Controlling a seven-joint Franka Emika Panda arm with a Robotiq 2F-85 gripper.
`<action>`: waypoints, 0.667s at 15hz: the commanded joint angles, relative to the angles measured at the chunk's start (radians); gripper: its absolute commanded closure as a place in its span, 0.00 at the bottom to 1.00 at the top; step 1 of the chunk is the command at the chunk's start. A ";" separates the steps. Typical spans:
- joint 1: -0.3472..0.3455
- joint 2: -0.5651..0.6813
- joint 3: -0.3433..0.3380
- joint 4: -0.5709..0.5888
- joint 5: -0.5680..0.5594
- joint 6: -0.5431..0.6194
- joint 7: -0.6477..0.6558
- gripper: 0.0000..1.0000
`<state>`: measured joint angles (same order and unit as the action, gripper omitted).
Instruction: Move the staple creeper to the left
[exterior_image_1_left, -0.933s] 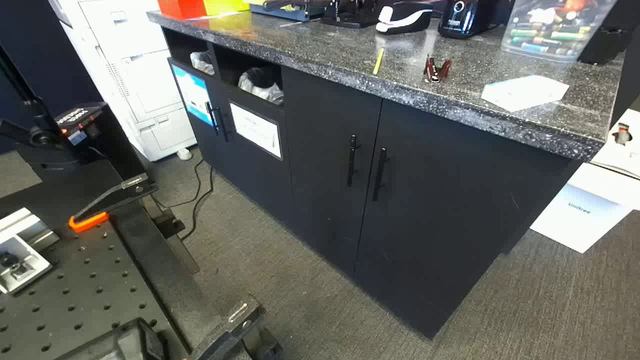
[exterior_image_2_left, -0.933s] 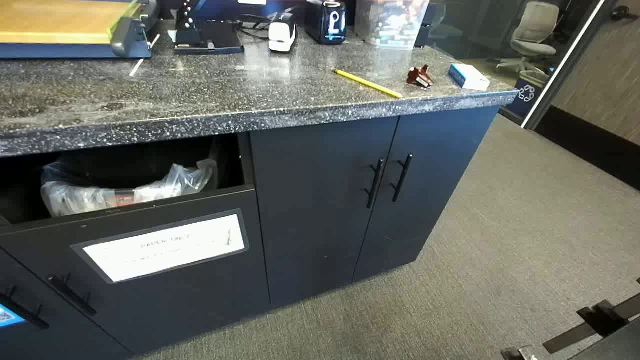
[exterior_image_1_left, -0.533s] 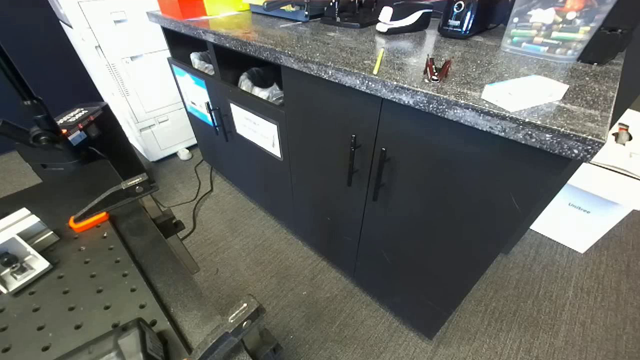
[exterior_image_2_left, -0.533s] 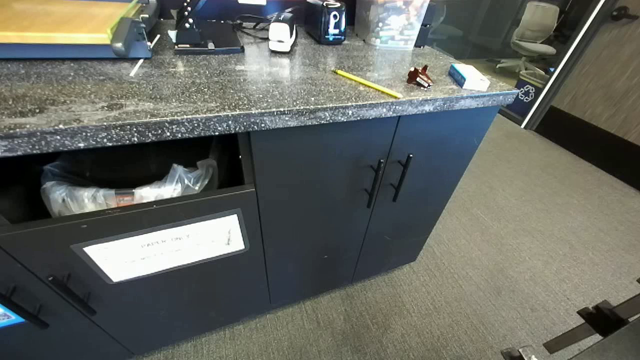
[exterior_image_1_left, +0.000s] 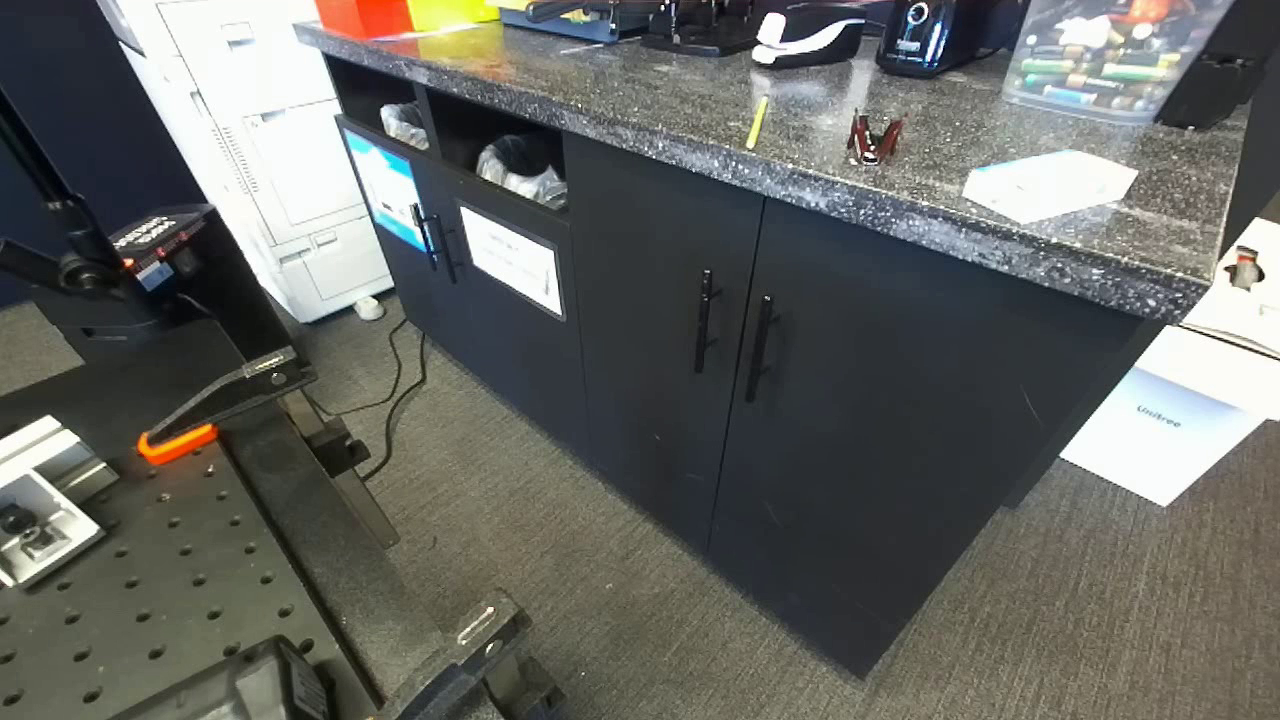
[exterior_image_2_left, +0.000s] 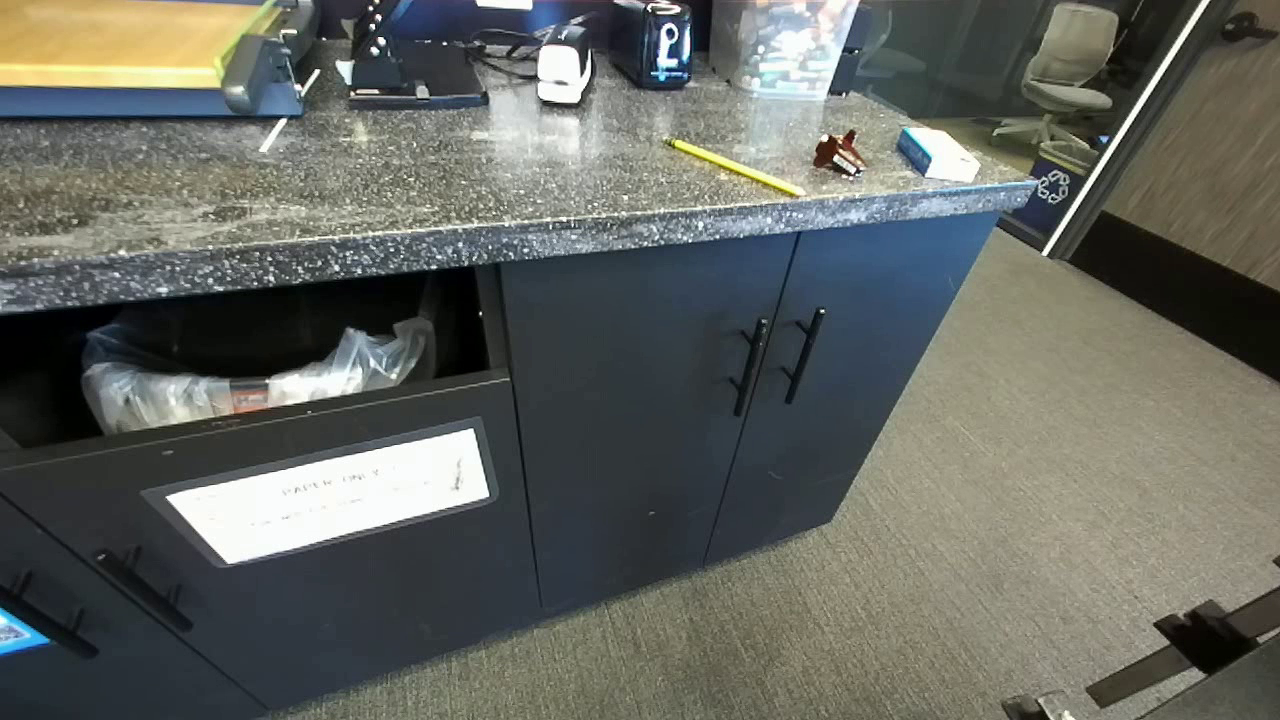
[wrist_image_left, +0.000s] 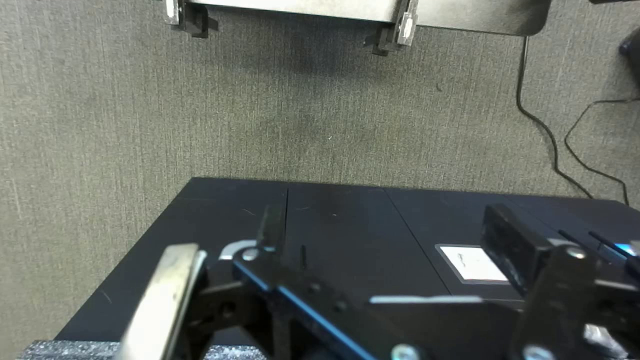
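The staple creeper, a small dark reddish-brown claw-like staple remover, lies on the speckled dark countertop near its front edge in both exterior views (exterior_image_1_left: 873, 140) (exterior_image_2_left: 841, 155). A yellow pencil (exterior_image_2_left: 735, 167) lies to one side of it. A small white and blue box (exterior_image_2_left: 937, 153) lies on its other side. My gripper (wrist_image_left: 394, 237) shows only in the wrist view. Its black fingers are wide apart with nothing between them. Behind them are dark cabinet doors and a white label. The staple creeper is out of the wrist view, and no part of the gripper shows in the exterior views.
Along the back of the counter (exterior_image_2_left: 400, 180) stand a white-and-black stapler (exterior_image_2_left: 565, 65), a black sharpener-like box (exterior_image_2_left: 652, 45), a clear tub of markers (exterior_image_2_left: 785, 45), a black hole punch (exterior_image_2_left: 415, 75) and a paper cutter (exterior_image_2_left: 140, 55). A black perforated table (exterior_image_1_left: 170, 590) stands opposite the cabinets.
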<state>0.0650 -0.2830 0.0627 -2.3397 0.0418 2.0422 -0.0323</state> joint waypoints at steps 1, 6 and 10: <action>-0.011 0.105 -0.003 0.077 -0.016 -0.012 0.027 0.00; -0.033 0.381 -0.023 0.289 -0.058 0.083 0.013 0.00; -0.050 0.588 -0.051 0.528 -0.096 0.104 0.011 0.00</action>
<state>0.0236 0.1546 0.0305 -2.0090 -0.0173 2.1589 -0.0213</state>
